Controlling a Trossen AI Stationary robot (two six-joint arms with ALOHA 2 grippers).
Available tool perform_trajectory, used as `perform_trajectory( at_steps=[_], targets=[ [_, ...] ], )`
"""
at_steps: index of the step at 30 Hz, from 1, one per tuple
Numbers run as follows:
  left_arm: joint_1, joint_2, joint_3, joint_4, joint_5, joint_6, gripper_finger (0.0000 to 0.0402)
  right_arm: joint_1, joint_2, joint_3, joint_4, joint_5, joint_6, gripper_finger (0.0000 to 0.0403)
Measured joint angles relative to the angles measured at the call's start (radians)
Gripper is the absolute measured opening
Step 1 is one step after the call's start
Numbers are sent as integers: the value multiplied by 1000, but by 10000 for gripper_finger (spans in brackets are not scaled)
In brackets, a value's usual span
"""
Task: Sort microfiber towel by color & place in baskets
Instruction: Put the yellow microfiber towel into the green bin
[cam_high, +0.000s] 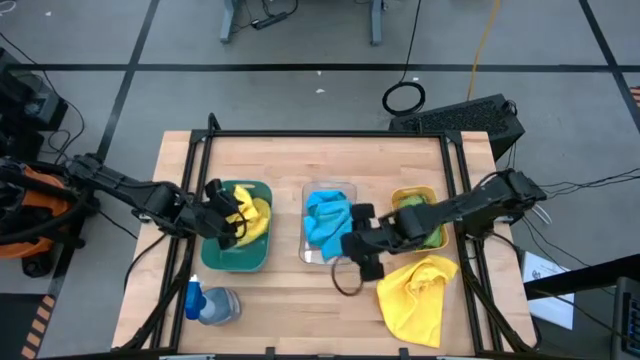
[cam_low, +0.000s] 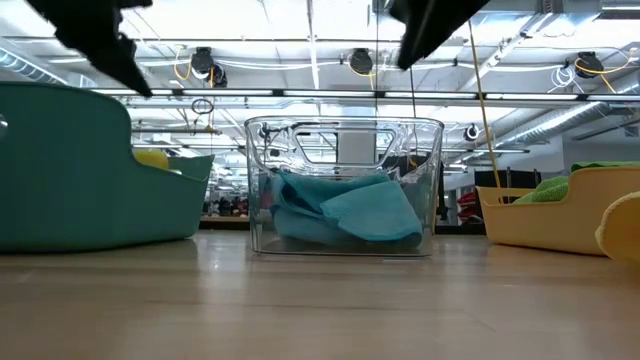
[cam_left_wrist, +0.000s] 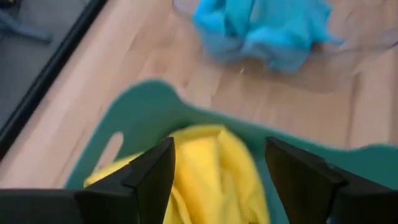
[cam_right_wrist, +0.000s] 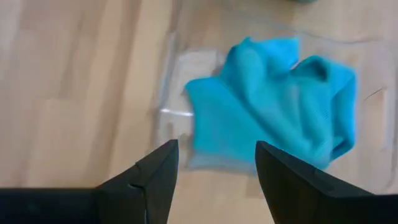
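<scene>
The dark green basket (cam_high: 238, 252) (cam_low: 80, 170) holds a yellow towel (cam_high: 256, 213) (cam_left_wrist: 205, 168). My left gripper (cam_high: 228, 212) (cam_left_wrist: 217, 146) hovers open just above that towel. A blue towel (cam_high: 325, 220) (cam_right_wrist: 273, 106) lies crumpled in the clear basket (cam_high: 310, 250) (cam_low: 345, 135). My right gripper (cam_high: 356, 232) (cam_right_wrist: 216, 149) is open above this basket's right side. A green towel (cam_high: 410, 205) (cam_low: 560, 187) lies in the orange-yellow basket (cam_high: 437, 196) (cam_low: 550, 225). Another yellow towel (cam_high: 418, 297) lies spread on the table near the right front.
A blue-capped spray bottle (cam_high: 205, 303) lies on the table in front of the green basket. A dark cable loop hangs from my right gripper. A black frame (cam_high: 330, 134) runs along the table's far and side edges. Bare wood shows between the bottle and the spread towel.
</scene>
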Motion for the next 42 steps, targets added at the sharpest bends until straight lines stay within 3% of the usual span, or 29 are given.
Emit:
perform_trajectory(
  at_steps=[10, 19, 23, 28, 34, 42],
  targets=[
    [0, 39, 20, 317, -54, 229, 251, 176, -37, -1, -195, -95, 472, 217],
    [0, 183, 20, 451, -55, 280, 251, 363, 55, -89, -223, -78, 875, 291],
    [0, 271, 19, 501, -54, 279, 251, 404, 100, -138, -226, -82, 940, 317],
    [-1, 369, 19, 575, -26, 279, 251, 438, 135, -222, -193, -101, 944, 319],
    [-2, 445, 19, 689, 33, 279, 251, 473, 140, -348, 12, -104, 945, 300],
    [-3, 456, 19, 714, 58, 254, 251, 478, 129, -514, 223, -108, 997, 255]
  ],
)
